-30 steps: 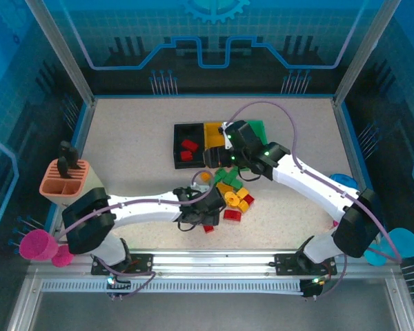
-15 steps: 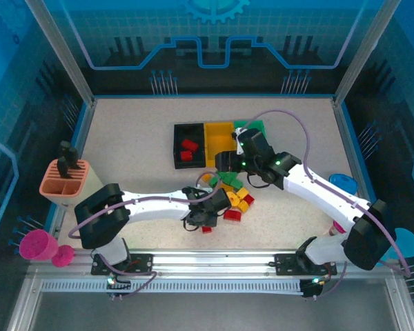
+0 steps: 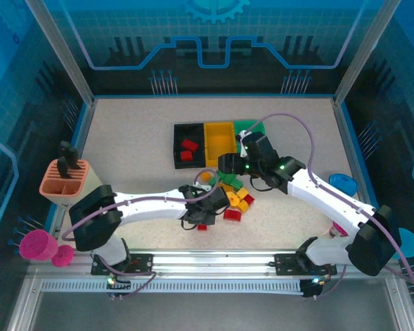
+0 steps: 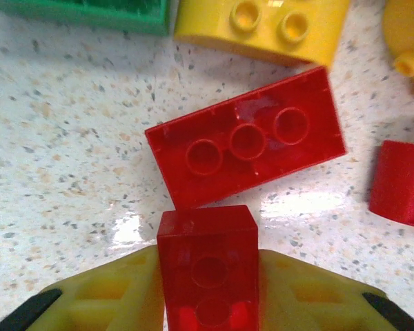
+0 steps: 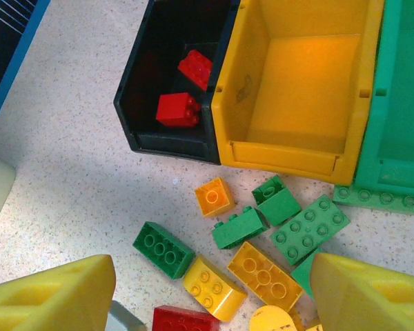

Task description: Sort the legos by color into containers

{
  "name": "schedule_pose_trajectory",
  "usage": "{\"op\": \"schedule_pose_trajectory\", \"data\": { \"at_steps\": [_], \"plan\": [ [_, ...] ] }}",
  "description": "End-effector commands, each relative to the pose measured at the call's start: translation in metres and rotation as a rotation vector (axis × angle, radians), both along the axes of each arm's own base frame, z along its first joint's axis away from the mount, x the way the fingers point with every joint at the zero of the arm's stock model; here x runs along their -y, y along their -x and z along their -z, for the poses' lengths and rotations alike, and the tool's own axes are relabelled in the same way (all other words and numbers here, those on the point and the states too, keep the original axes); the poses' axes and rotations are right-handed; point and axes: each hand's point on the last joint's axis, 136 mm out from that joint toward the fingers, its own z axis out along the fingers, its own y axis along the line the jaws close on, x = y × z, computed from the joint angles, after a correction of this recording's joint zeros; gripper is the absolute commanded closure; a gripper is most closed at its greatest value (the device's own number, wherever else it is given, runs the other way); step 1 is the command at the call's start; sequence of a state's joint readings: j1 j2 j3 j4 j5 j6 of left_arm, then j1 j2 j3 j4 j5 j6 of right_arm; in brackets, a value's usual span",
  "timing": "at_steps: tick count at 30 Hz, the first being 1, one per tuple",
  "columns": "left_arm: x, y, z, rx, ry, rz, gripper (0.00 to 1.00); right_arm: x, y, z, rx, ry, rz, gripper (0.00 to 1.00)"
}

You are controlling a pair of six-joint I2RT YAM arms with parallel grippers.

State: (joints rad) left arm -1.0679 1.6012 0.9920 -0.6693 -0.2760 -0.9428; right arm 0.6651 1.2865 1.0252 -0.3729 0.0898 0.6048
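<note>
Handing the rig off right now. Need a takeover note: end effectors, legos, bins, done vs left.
Left end effector: shut on a red brick, at the near edge of the pile.
Right end effector: open, holding nothing, above the pile just in front of the bins.
Black bin: two reds inside. Yellow bin: empty. Green bin: the part in view is empty.
Done: two reds binned.
Left: held red goes to the black bin, then sort the loose red, yellow and green bricks.

Left gripper (image 4: 207,293) jaws clamp a red lego (image 4: 207,252); right gripper (image 5: 214,300) hovers, jaws spread wide.
</note>
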Motion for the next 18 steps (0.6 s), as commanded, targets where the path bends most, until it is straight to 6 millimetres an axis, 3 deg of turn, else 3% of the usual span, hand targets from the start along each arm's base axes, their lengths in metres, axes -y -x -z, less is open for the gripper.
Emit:
{"op": "schedule_pose_trajectory", "data": {
  "at_steps": [1,8,14,18],
  "plan": [
    [0.000,-0.013,-0.039,0.098,0.020,0.028,0.64,0.008,-0.001,-0.004,0.018,-0.023,0.036,0.25],
    [-0.007,-0.045,-0.077,0.182,0.085,0.010,0.64,0.014,0.009,0.007,-0.006,-0.023,0.043,0.25],
    [-0.023,-0.085,-0.107,0.261,0.118,-0.036,0.63,0.023,0.019,0.017,-0.025,-0.028,0.059,0.25],
    [-0.038,-0.117,-0.122,0.307,0.121,-0.076,0.63,0.033,0.031,0.034,-0.051,-0.007,0.072,0.25]
  ]
}}
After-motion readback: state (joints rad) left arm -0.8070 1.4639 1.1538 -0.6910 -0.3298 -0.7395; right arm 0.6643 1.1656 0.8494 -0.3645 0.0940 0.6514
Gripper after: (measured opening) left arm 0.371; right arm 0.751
